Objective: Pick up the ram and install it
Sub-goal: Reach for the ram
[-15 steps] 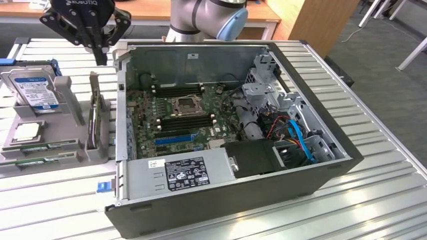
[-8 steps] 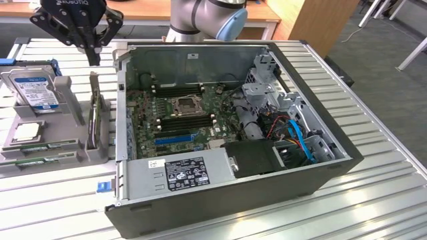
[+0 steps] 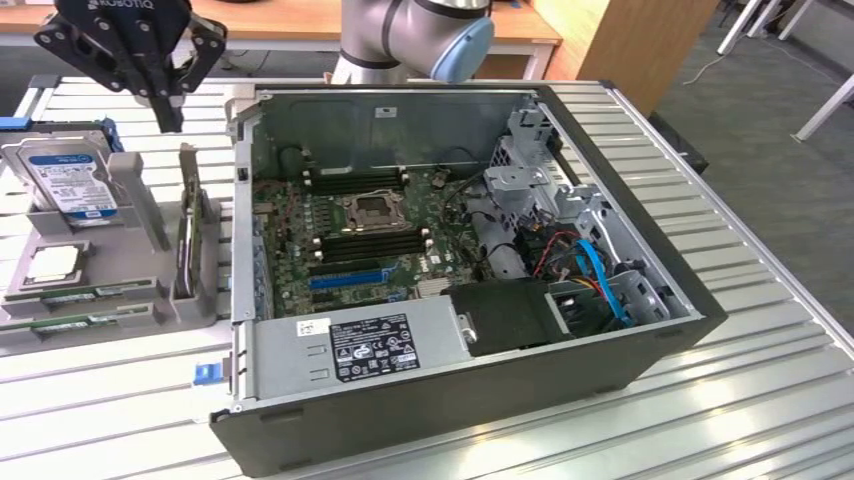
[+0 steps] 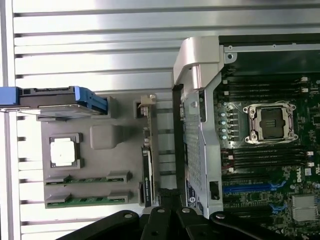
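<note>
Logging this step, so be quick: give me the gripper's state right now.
Gripper: shut, holding nothing, raised over the grey parts tray; the ram lies in the tray.

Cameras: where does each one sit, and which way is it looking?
Exterior view: off the arm, raised, looking slantwise down at the open computer case and parts tray; the arm and shut gripper show.
Wrist view: on the wrist, looking straight down at the table; the gripper's black links show.
Both share the ram sticks, hard drive and motherboard.

Grey arm (image 3: 387, 35), blue joint cap (image 3: 470, 50), black hand (image 3: 168, 118) with white lettering.
</note>
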Controlling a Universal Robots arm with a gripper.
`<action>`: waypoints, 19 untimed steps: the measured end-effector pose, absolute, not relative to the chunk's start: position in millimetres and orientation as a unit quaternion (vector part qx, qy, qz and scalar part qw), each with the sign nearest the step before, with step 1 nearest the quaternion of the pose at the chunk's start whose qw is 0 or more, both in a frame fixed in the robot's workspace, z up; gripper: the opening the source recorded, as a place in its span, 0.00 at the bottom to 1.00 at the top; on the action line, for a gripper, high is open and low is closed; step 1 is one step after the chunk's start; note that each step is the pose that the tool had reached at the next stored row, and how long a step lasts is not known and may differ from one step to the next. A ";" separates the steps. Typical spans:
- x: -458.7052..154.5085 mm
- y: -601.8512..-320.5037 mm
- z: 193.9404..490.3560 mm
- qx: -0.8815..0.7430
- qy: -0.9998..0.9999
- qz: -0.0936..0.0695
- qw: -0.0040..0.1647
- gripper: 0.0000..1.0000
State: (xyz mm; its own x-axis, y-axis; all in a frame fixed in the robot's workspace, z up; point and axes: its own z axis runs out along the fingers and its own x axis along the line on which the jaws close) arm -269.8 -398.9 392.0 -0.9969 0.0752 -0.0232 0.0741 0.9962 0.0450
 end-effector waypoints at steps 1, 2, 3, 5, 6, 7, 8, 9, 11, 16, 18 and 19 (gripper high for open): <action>-271.3 -398.9 391.9 0.037 0.999 0.022 0.012 0.10; -272.8 -398.8 391.9 0.037 0.999 0.022 0.012 0.10; -274.4 -398.8 391.8 0.037 0.999 0.022 0.012 0.10; -277.8 -398.8 391.7 0.037 0.999 0.022 0.012 0.10; -279.5 -398.9 391.7 0.037 0.999 0.022 0.012 0.10; -281.2 -398.8 391.6 0.037 0.999 0.022 0.012 0.10; -282.8 -398.8 391.5 0.037 0.999 0.022 0.012 0.10; -284.4 -398.9 391.5 0.037 0.999 0.022 0.012 0.10; -287.4 -398.8 391.3 0.037 0.999 0.022 0.012 0.10; -293.8 -398.8 391.0 0.037 0.999 0.022 0.012 0.10; -296.5 -398.9 390.9 0.037 0.999 0.022 0.012 0.10; -298.0 -398.9 390.8 0.037 0.999 0.022 0.012 0.10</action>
State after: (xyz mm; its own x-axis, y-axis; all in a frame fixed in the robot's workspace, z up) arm -298.0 -398.9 390.8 -0.9969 0.0753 -0.0233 0.0742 0.9962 0.0450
